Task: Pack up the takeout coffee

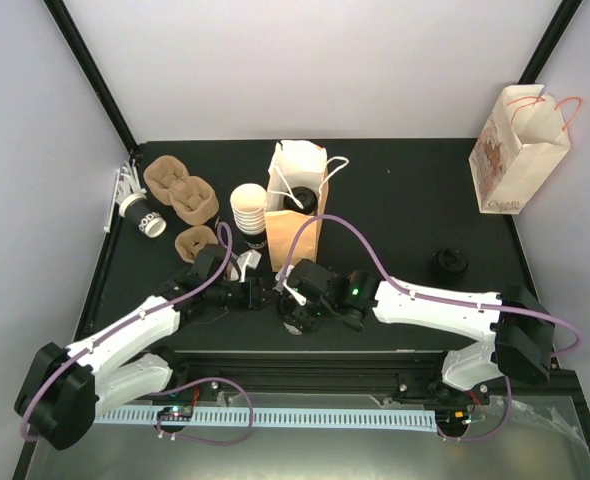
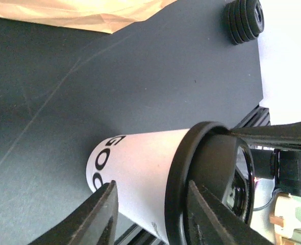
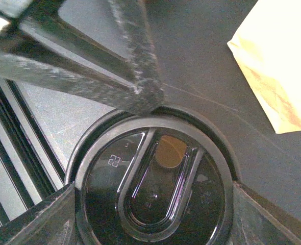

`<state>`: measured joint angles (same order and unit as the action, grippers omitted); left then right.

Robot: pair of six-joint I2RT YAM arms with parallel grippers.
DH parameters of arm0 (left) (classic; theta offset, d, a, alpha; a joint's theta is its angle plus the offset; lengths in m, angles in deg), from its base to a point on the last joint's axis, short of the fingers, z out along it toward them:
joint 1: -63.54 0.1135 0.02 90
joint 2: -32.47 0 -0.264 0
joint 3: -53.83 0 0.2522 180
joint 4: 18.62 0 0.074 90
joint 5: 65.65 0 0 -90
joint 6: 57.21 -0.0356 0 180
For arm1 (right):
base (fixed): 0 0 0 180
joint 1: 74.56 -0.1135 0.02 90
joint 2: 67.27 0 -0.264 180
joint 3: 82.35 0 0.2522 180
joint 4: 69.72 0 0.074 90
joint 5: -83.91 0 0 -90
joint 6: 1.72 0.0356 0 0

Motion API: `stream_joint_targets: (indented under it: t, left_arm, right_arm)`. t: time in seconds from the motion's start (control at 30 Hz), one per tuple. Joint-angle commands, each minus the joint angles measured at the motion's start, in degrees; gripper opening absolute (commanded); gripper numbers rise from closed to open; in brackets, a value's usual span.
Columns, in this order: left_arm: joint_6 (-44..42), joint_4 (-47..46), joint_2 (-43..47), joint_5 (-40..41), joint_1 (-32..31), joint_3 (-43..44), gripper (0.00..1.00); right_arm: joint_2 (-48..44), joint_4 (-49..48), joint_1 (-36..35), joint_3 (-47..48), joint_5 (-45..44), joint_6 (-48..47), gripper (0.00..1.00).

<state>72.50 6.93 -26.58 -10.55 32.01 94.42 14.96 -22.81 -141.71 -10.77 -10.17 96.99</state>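
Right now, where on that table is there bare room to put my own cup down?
Bare table lies between the brown paper bag and the printed paper bag, beyond the stack of black lids. Back left is crowded: pulp cup carriers, a cup on its side, stacked white cups. Centre front, the left gripper and right gripper meet at a lidded cup.

Black table (image 1: 395,200) bearing pulp carriers (image 1: 180,190), brown bag (image 1: 300,225), white bag (image 1: 520,150), stacked cups (image 1: 248,210), black lids (image 1: 449,264), toppled cup (image 1: 143,215).

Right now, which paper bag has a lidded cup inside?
The brown bag mid-table: a black lid shows in its mouth. The printed bag stands far right.
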Motion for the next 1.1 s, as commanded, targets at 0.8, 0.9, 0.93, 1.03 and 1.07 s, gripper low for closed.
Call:
stream_joint_targets:
  t: [0.8, 0.9, 0.93, 1.03, 1.07]
  left_arm:
    - [5.44, 7.05, 19.78, -2.08, -1.03, -2.42, 0.59]
    - [6.71, 3.25, 19.52, -3.44, -1.16, -3.82, 0.6]
    - [7.31, 1.78, 19.39, -3.87, -1.23, -4.39, 0.59]
    - [8.92, -2.18, 18.41, -4.6, -1.63, -5.8, 0.6]
    - [9.36, -3.37, 17.98, -4.74, -1.84, -6.08, 0.6]
  right_arm:
    - [-3.22, 9.99, 1.72, 0.25, -7.56, 10.71, 0.57]
    - [-5.07, 9.69, 3.72, -1.42, -7.9, 11.96, 0.57]
    - [-5.38, 9.69, 4.35, -1.86, -8.2, 12.54, 0.57]
    - [-6.28, 9.44, 5.67, -2.93, -8.48, 13.61, 0.56]
    - [-6.31, 9.33, 5.78, -2.98, -8.39, 13.76, 0.56]
